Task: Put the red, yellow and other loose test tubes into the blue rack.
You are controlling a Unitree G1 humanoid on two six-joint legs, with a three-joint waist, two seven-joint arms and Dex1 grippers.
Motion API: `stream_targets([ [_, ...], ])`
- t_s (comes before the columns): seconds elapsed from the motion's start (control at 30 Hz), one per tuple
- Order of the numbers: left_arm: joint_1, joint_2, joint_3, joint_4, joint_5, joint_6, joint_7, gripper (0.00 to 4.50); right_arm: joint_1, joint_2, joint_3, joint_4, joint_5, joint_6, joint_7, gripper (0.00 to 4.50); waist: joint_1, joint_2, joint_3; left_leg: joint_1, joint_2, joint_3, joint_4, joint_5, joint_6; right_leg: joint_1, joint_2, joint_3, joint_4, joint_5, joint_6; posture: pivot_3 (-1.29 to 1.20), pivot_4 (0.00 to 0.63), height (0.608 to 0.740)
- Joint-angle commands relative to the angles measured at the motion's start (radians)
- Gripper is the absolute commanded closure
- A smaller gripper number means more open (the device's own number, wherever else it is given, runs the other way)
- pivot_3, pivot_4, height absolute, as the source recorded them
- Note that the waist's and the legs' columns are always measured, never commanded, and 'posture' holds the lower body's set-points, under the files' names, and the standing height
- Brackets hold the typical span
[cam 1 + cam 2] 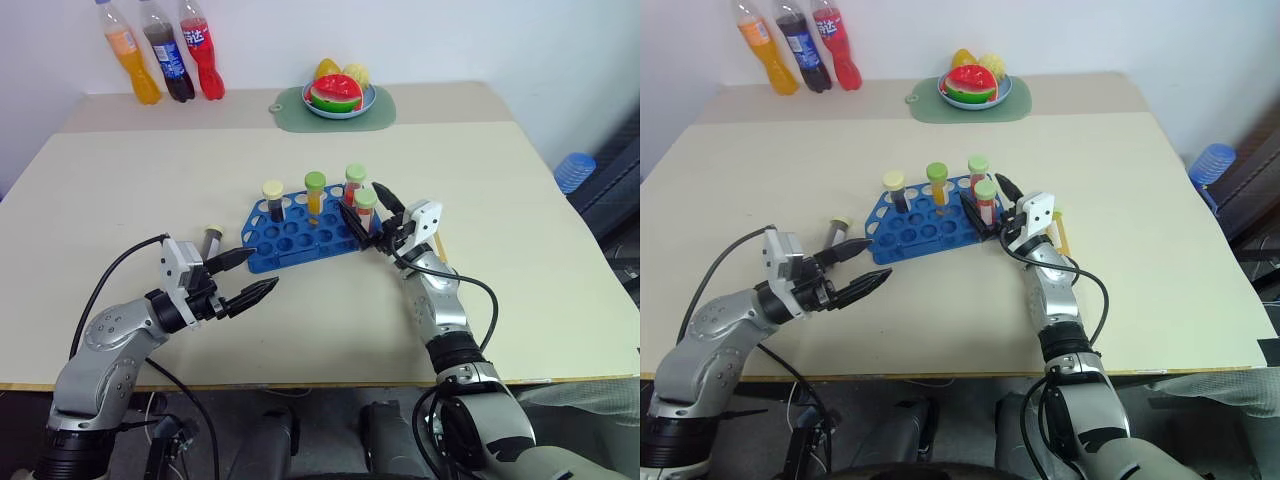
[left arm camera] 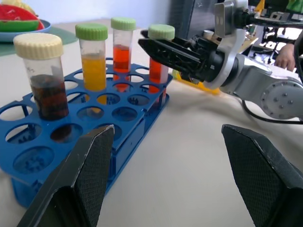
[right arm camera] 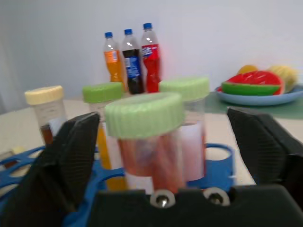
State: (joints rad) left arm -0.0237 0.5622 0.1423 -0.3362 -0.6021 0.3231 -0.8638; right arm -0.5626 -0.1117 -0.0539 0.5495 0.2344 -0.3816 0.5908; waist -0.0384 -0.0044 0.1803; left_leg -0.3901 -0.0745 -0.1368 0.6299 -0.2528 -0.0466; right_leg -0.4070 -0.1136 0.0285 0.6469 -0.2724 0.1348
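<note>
On the beige table (image 1: 120, 180) by a white wall, both grippers gape.

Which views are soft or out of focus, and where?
Right wrist view: the near green-capped red tube and the open right gripper fingers are blurred, bottles behind sharper. Left wrist view: blue rack crisp, open left gripper fingers slightly soft. Head views: evenly lit, soft shadows.

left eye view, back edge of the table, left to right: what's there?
Orange soda bottle → dark cola bottle → red soda bottle → green mat holding the blue plate of toy fruit.
</note>
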Motion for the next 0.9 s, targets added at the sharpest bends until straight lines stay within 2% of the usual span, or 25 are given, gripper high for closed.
stream_targets([
  [0.03, -0.007, -0.005, 0.009, -0.039, -0.017, -0.003, 0.006, 0.74, 0.009, -0.056, -0.002, -0.138, -0.011, 0.037, -0.002, 0.06, -0.001, 0.000, 0.000, 0.000, 0.000, 0.000, 0.000, 0.000, 0.000, 0.000, 0.000, 0.000, 0.000, 0.000, 0.000, 0.00, 0.150, 0.740],
  [0.2, -0.004, -0.020, -0.001, -0.039, -0.009, -0.008, 0.010, 0.74, 0.138, -0.233, 0.035, -0.487, -0.045, 0.317, 0.023, 0.06, 0.003, 0.000, 0.000, -0.001, 0.000, -0.001, 0.000, 0.000, 0.000, 0.000, 0.000, 0.000, 0.000, 0.000, 0.000, 0.00, 0.150, 0.740],
  [0.3, -0.007, -0.029, -0.011, -0.032, -0.004, -0.013, 0.010, 0.74, 0.241, -0.394, 0.020, -0.743, 0.034, 0.555, 0.095, 0.06, 0.014, 0.000, 0.000, -0.001, 0.000, -0.001, 0.000, 0.000, 0.000, 0.000, 0.000, 0.000, -0.001, 0.000, 0.000, 0.00, 0.150, 0.740],
  [0.4, -0.016, -0.041, -0.025, -0.025, 0.000, -0.015, 0.008, 0.74, 0.250, -0.520, -0.004, -0.853, 0.015, 0.813, 0.059, 0.06, 0.017, 0.001, 0.000, -0.001, 0.000, 0.001, 0.001, 0.000, 0.001, 0.000, -0.001, 0.000, -0.001, 0.000, 0.000, 0.00, 0.150, 0.740],
  [0.5, -0.029, -0.050, -0.037, -0.013, 0.006, -0.016, 0.003, 0.74, 0.148, -0.596, -0.002, -0.786, 0.023, 1.079, 0.035, 0.06, 0.019, 0.001, 0.000, -0.001, 0.000, 0.001, 0.001, 0.000, 0.001, 0.001, -0.001, 0.000, -0.001, 0.000, -0.001, 0.00, 0.150, 0.740],
  [0.57, -0.037, -0.052, -0.049, -0.003, 0.011, -0.020, -0.004, 0.74, 0.020, -0.601, 0.014, -0.664, 0.002, 1.299, -0.022, 0.06, 0.021, 0.000, 0.000, -0.001, 0.000, 0.002, 0.002, 0.000, 0.001, 0.001, -0.001, 0.000, -0.002, 0.000, -0.001, 0.00, 0.150, 0.740],
  [0.63, -0.042, -0.057, -0.058, 0.002, 0.012, -0.020, -0.005, 0.74, -0.078, -0.593, 0.026, -0.557, -0.001, 1.425, -0.043, 0.06, 0.022, 0.000, 0.000, -0.001, 0.000, 0.002, 0.001, 0.000, 0.001, 0.001, -0.001, 0.000, -0.002, 0.000, -0.001, 0.00, 0.150, 0.740],
  [0.9, -0.015, -0.078, -0.073, -0.007, 0.017, -0.033, 0.000, 0.74, -0.288, -0.608, 0.129, -0.267, 0.003, 1.606, 0.039, 0.06, 0.023, 0.000, 0.000, -0.004, 0.000, 0.003, 0.000, -0.002, 0.003, 0.000, -0.002, -0.002, -0.008, 0.000, -0.001, 0.00, 0.150, 0.740],
])
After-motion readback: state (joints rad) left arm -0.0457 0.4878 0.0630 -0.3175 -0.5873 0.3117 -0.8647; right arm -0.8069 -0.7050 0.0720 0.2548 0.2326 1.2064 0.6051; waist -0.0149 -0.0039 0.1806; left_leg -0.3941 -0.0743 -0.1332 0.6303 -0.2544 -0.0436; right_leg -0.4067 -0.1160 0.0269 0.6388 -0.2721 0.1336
